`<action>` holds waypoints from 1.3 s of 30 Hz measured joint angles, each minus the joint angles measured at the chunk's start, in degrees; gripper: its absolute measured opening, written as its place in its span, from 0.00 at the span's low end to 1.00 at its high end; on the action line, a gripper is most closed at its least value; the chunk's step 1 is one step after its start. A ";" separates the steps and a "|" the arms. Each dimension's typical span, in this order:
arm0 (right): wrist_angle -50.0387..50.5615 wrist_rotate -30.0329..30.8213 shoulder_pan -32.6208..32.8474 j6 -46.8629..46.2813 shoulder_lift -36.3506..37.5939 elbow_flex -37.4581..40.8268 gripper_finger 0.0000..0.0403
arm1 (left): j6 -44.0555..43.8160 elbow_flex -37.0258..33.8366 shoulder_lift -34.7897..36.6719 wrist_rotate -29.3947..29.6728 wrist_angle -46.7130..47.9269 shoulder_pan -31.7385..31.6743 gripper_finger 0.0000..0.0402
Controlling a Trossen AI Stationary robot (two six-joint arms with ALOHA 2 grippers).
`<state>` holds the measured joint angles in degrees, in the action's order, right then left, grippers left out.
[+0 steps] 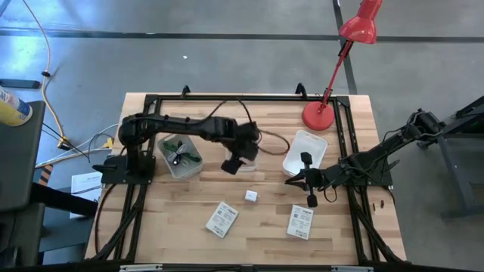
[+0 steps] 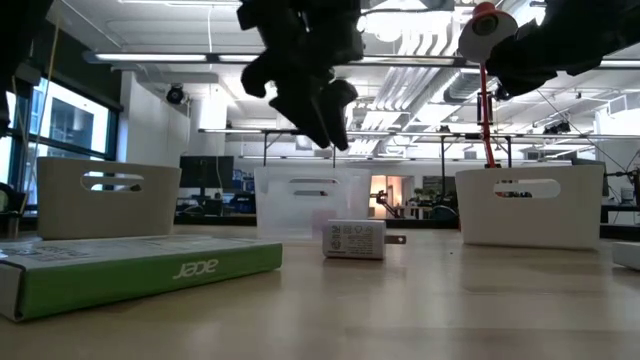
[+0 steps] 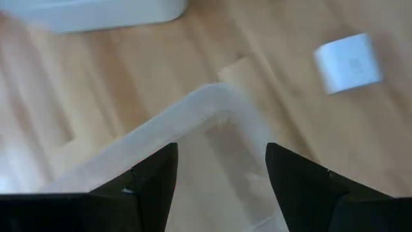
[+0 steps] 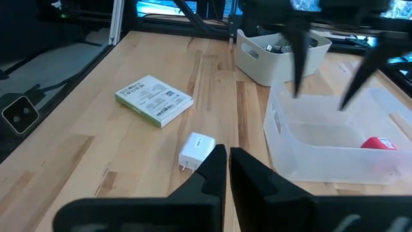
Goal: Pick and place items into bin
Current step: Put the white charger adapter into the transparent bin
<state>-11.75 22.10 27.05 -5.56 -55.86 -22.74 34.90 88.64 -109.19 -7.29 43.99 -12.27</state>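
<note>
My left gripper (image 1: 233,166) (image 3: 222,180) hangs open over the corner of a clear bin (image 4: 309,138) (image 3: 212,103), its fingers (image 4: 297,61) pointing down and holding nothing. A pink cube (image 4: 380,143) lies on the floor of that bin. A white cube (image 1: 250,196) (image 3: 347,61) (image 4: 196,149) rests on the table just nearer than the bin. Two flat white packets (image 1: 221,219) (image 1: 300,222) lie flat toward the near edge. My right gripper (image 1: 296,181) (image 4: 228,171) waits shut at the right, clear of everything.
A white bin (image 1: 181,155) (image 4: 277,48) holding a dark cable and green pieces stands at the left. Another white bin (image 1: 305,151) and a red lamp (image 1: 318,115) stand at the far right. Bare wood lies between the packets.
</note>
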 joint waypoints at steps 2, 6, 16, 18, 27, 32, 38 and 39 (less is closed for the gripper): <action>0.00 -0.11 0.00 0.00 0.00 0.00 0.03 | 0.57 0.00 0.00 0.00 0.22 1.89 0.56; 0.02 -0.13 0.00 0.00 0.00 0.00 0.03 | 0.77 0.00 0.00 0.26 0.42 5.47 0.57; 0.09 -0.15 0.00 -0.28 0.00 0.00 0.03 | -2.88 2.36 0.00 5.76 1.18 12.94 0.58; 0.58 -0.16 0.00 -0.48 0.00 0.00 0.03 | -4.26 2.46 0.00 7.71 -0.23 15.04 0.58; 3.17 0.09 0.00 -1.93 -0.04 0.02 0.03 | -12.17 2.49 -0.74 20.35 -5.24 22.01 0.58; 3.37 0.03 0.00 -1.95 -0.04 0.02 0.03 | -18.50 2.54 -1.77 23.71 -5.92 22.56 0.58; 3.55 -1.15 0.00 -1.97 -0.04 0.32 0.03 | -21.54 2.45 -6.12 21.69 -5.48 22.51 0.58; 3.48 -1.17 0.00 -1.95 -0.04 0.60 0.03 | -21.87 2.45 -7.06 20.93 -5.84 22.53 0.58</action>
<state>-8.27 20.93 27.05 -7.51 -55.90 -22.14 13.03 91.09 -116.25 13.65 38.16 10.26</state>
